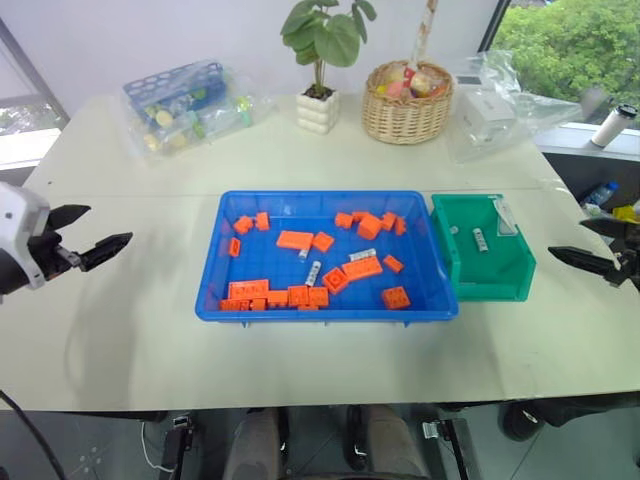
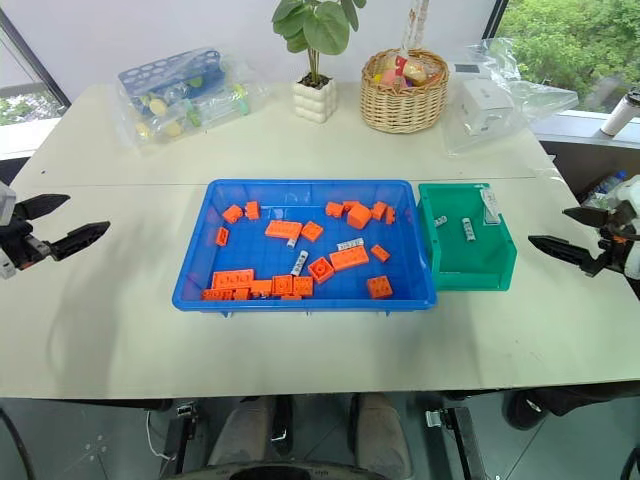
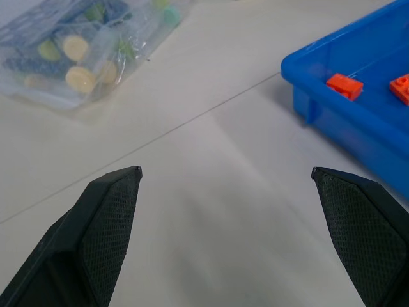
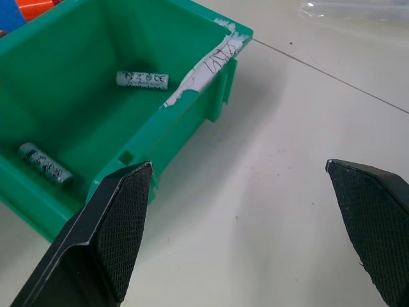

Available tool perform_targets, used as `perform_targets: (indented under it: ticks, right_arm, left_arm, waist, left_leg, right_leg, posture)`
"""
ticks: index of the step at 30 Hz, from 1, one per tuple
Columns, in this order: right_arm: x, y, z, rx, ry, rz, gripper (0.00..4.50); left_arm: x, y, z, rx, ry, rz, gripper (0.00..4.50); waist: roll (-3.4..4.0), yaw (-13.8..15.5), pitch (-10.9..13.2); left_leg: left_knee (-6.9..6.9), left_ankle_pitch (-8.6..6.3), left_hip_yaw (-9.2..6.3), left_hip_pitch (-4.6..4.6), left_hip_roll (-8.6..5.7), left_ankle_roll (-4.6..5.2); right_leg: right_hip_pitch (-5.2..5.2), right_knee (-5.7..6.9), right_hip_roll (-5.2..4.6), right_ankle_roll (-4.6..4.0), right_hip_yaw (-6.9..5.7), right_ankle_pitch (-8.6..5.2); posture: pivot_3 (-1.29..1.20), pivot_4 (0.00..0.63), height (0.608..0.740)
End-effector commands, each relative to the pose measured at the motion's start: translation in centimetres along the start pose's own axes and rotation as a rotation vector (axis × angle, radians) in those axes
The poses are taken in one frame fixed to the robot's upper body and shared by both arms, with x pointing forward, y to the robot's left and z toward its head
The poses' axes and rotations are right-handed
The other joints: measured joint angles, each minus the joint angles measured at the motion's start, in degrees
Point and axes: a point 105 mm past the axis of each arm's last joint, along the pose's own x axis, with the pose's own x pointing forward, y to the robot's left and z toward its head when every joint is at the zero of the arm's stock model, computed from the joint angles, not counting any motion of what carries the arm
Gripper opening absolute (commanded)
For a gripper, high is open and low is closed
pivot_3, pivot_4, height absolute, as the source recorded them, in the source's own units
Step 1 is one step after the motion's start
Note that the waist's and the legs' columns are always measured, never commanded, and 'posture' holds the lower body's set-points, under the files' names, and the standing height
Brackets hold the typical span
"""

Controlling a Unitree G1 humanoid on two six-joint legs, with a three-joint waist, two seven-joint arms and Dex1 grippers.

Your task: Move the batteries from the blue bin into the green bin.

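Currently both of my claws hang empty over the table [image 1: 120, 340], spread wide: the left gripper [image 1: 92, 234] well to the left of the blue bin [image 1: 325, 313], the right gripper [image 2: 566, 232] just to the right of the green bin [image 1: 485, 292]. Two batteries [image 4: 142, 79] already lie in the green bin, which sits touching the blue bin's right wall. I judge that at least three batteries remain in the blue bin: one [image 1: 313, 273] near the middle, one [image 1: 362, 255] a little to its right against a long orange brick [image 1: 362, 268], and one [image 1: 303, 254] below another brick [image 1: 294, 240]. The main risk I foresee is a mixed grab: each remaining battery rests touching or just beside a brick, so wide fingers closing around it may pinch the brick as well and carry it over. A second risk is rolling; the batteries are smooth cylinders, and a finger landing off-centre could push one under the cluster of bricks along the near wall. A third is nudging: the green bin looks light, and my right claw, descending close by, could knock it away from the blue bin.
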Motion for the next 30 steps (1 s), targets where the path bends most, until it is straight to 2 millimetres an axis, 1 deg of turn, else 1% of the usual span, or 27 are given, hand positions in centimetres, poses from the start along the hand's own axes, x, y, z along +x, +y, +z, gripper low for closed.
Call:
perform_targets:
  ticks: [1, 5, 8, 12, 17, 22, 25, 26, 27, 29, 30]
  right_arm:
    - [0.0, -0.3, 0.8, -0.024, -0.036, -0.020, 4.47]
    - [0.2, -0.2, 0.5, -0.022, -0.040, -0.022, 4.47]
    - [0.2, -0.1, 0.4, -0.018, -0.040, -0.022, 4.47]
    - [0.2, -0.2, 0.2, 0.015, -0.038, -0.027, 4.47]
    - [0.4, -0.7, 0.3, -0.029, -0.024, -0.053, 4.47]
    - [0.6, -1.0, 2.6, -0.051, -0.049, -0.026, 4.47]
    - [1.4, 0.3, 5.1, -0.104, -0.073, 0.062, 4.47]
    - [2.3, 1.5, 6.8, -0.135, -0.099, 0.127, 4.47]
    - [2.9, 2.4, 8.0, -0.155, -0.114, 0.170, 4.47]
    - [4.7, 5.0, 11.0, -0.201, -0.161, 0.278, 4.47]
    - [5.6, 6.2, 12.2, -0.213, -0.175, 0.316, 4.47]
  left_arm:
    - [-0.2, 0.7, 1.1, 0.080, -0.032, 0.067, 4.50]
    - [0.0, 1.1, 1.7, 0.049, -0.068, 0.104, 4.50]
    - [-0.2, 0.8, 1.6, 0.063, -0.041, 0.076, 4.50]
    - [-0.3, 0.4, 1.8, 0.047, -0.054, 0.043, 4.50]
    - [-0.1, -0.6, 2.4, 0.047, -0.063, -0.013, 4.50]
    - [0.2, -2.2, 3.2, 0.042, -0.083, -0.088, 4.50]
    - [0.3, -3.6, 3.7, 0.038, -0.089, -0.163, 4.50]
    - [0.3, -4.5, 4.2, 0.031, -0.098, -0.212, 4.50]
    - [0.4, -5.1, 4.5, 0.025, -0.105, -0.245, 4.50]
    - [0.3, -6.6, 5.2, 0.029, -0.113, -0.339, 4.50]
    - [0.3, -7.2, 5.3, 0.033, -0.112, -0.374, 4.50]
  waist:
    - [0.04, 0.1, 0.0]
    - [0.03, 0.1, 0.0]
    - [0.03, 0.1, 0.0]
    - [0.03, 0.1, 0.0]
    - [0.03, 0.1, 0.0]
    - [0.07, -0.1, 0.1]
    - [0.09, -0.2, 0.1]
    - [0.11, -0.2, 0.1]
    - [0.17, -0.3, 0.1]
    - [0.21, -0.5, 0.1]
    - [0.21, -0.6, 0.1]
  left_leg:
    - [0.00, 0.00, 0.01, 0.00, 0.00, 0.00]
    - [0.03, 0.00, 0.03, 0.00, -0.04, 0.01]
    - [0.03, 0.01, 0.05, 0.00, -0.08, 0.01]
    - [0.03, 0.01, 0.05, 0.01, -0.09, 0.01]
    - [0.04, 0.01, 0.05, 0.01, -0.09, 0.01]
    - [0.05, 0.01, 0.05, 0.02, -0.10, 0.00]
    - [0.04, 0.01, 0.05, 0.02, -0.09, 0.00]
    - [0.04, 0.01, 0.05, 0.02, -0.09, 0.00]
    - [0.05, 0.01, 0.05, 0.02, -0.08, 0.00]
    - [0.06, 0.01, 0.05, 0.02, -0.07, 0.00]
    - [0.06, 0.01, 0.04, 0.02, -0.05, 0.00]
  right_leg:
    - [0.00, 0.00, 0.00, 0.00, 0.00, 0.00]
    - [0.02, 0.02, 0.00, 0.02, 0.00, 0.01]
    - [0.02, 0.03, 0.01, 0.04, 0.00, 0.02]
    - [0.02, 0.04, 0.04, 0.05, 0.00, 0.03]
    - [0.03, 0.04, 0.04, 0.05, 0.00, 0.03]
    - [0.03, 0.08, 0.06, 0.05, 0.00, 0.03]
    - [0.02, 0.09, 0.08, 0.15, 0.00, 0.08]
    - [0.02, 0.09, 0.08, 0.20, 0.00, 0.11]
    - [0.01, 0.11, 0.08, 0.20, 0.00, 0.11]
    - [-0.01, 0.13, 0.09, 0.20, 0.02, 0.11]
    - [-0.02, 0.14, 0.13, 0.20, 0.02, 0.12]
  posture:
    - [0.00, 0.150, 0.736]
    - [0.00, 0.150, 0.736]
    - [0.00, 0.150, 0.736]
    - [0.00, 0.150, 0.736]
    - [0.00, 0.150, 0.736]
    - [0.00, 0.150, 0.736]
    - [0.00, 0.150, 0.736]
    - [0.00, 0.150, 0.736]
    - [0.00, 0.150, 0.736]
    - [0.00, 0.150, 0.736]
    - [0.00, 0.150, 0.736]
